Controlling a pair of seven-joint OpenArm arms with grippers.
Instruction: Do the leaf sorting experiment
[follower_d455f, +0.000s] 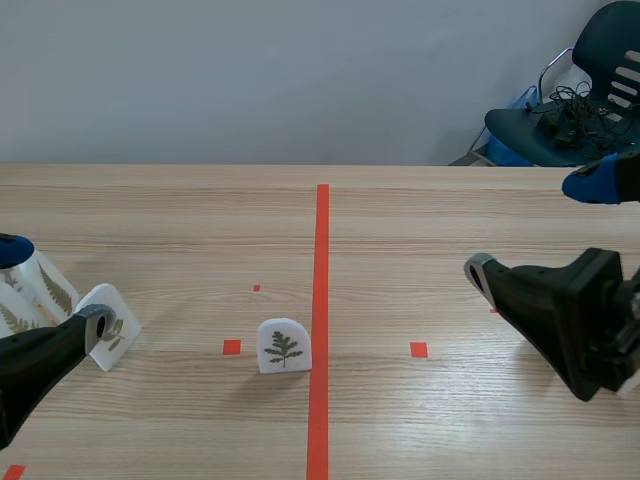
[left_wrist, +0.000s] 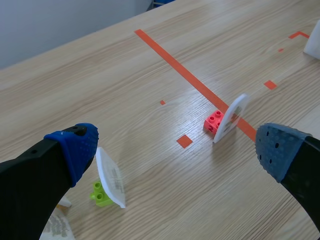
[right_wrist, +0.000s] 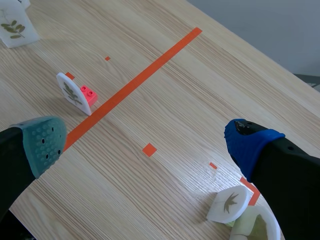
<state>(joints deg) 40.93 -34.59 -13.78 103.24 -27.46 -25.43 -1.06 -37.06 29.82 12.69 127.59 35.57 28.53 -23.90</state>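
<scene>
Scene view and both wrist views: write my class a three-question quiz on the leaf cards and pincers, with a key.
1. True or false: the middle leaf card stands on the robot's right of the tape line.
2. The brick behind that card is: A green, B red, C blue.
3. Fill in: the left pincer and the right pincer are both ____.
Key: 1 false, it stands left of the line; 2 B; 3 open.
</scene>
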